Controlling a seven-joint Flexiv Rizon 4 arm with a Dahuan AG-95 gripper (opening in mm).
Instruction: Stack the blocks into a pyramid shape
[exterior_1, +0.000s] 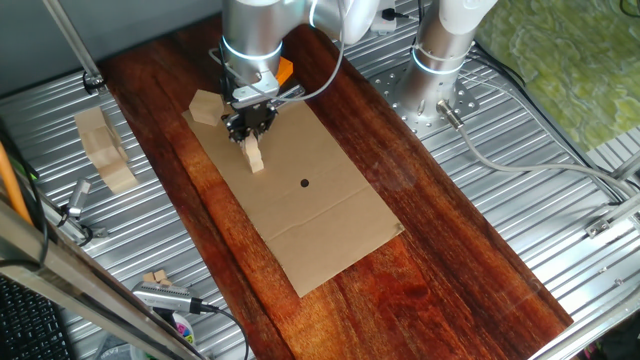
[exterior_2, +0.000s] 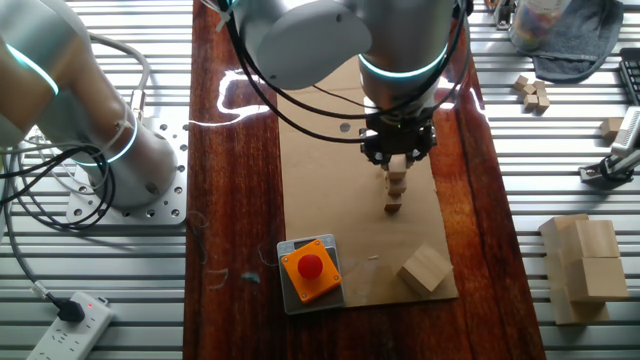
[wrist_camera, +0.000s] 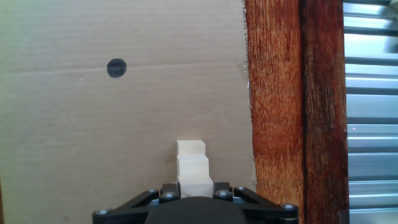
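- In the hand view, the gripper fills the bottom edge, and the blocks are in a short upright stack beneath its fingers, over the cardboard sheet; three pale faces can be counted there, one below the other.
- The other fixed view shows that stack running down from under the gripper.
- The jaws are closed on the top block of the stack: the hand view shows a fingertip against each side of it.
- One black dot is drawn on the cardboard, farther out than the blocks.
- The arm stands nearly upright over the cardboard, gripper pointing straight down at the top of the stack.
- One larger faceted wood chunk rests on the cardboard near the button box, well apart from the blocks.
- Beyond the cardboard lies the dark wooden board, then the ribbed metal table.
- Off the board, stacked pale slab pieces lie on the metal, and a cluster of spare small cubes sits farther away.
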